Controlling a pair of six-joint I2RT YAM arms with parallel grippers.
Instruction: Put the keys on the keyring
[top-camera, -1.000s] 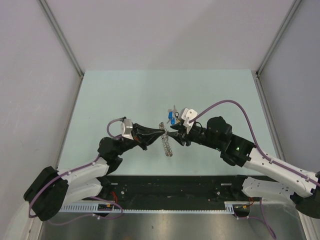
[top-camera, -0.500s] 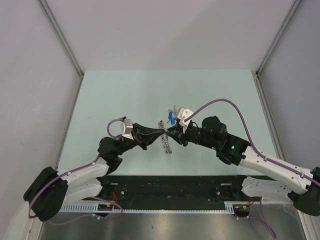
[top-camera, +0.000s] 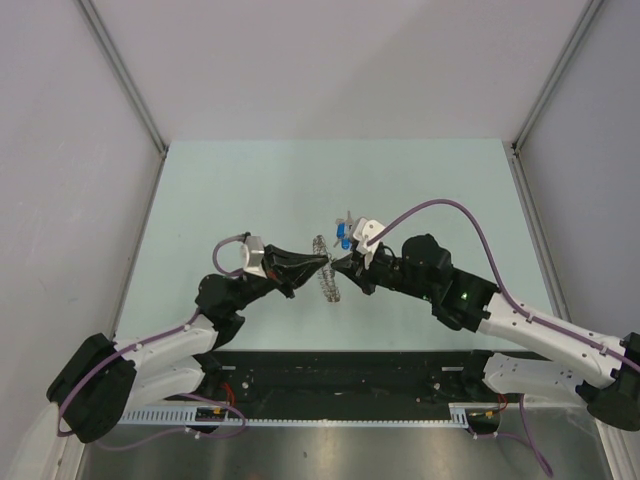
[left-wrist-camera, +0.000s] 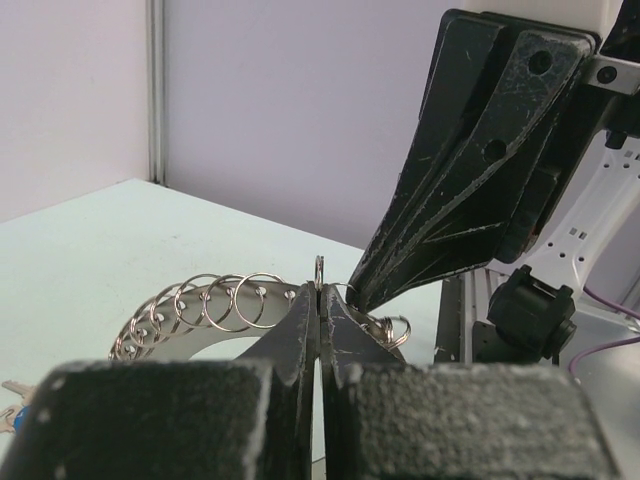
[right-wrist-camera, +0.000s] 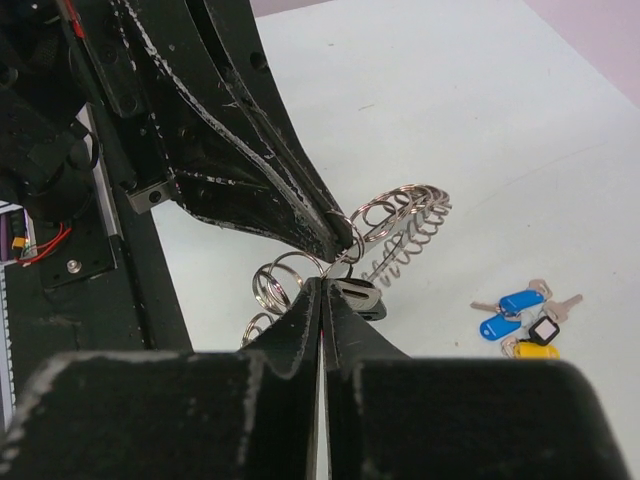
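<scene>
- Risk: left tool (top-camera: 325, 262) and right tool (top-camera: 338, 266) meet tip to tip on the keyring (top-camera: 328, 276). Opposed pulls could tear the loop free (thin wire, tiny bite).
- Left tool: shut tight on one small loop.
- Right tool: pressed closed at the ring; can't tell if it grips anything.
- Keys (top-camera: 345, 233) lie on the bench (top-camera: 220, 190), apart from the ring.
- Pose: both arms reach inward, wrists facing.

Beside the black right gripper (right-wrist-camera: 322, 288), the keys (right-wrist-camera: 523, 318) have blue, yellow and black-rimmed heads, the looped keyring (right-wrist-camera: 400, 228) is silvery, and the table (right-wrist-camera: 450, 100) is pale mint green
</scene>
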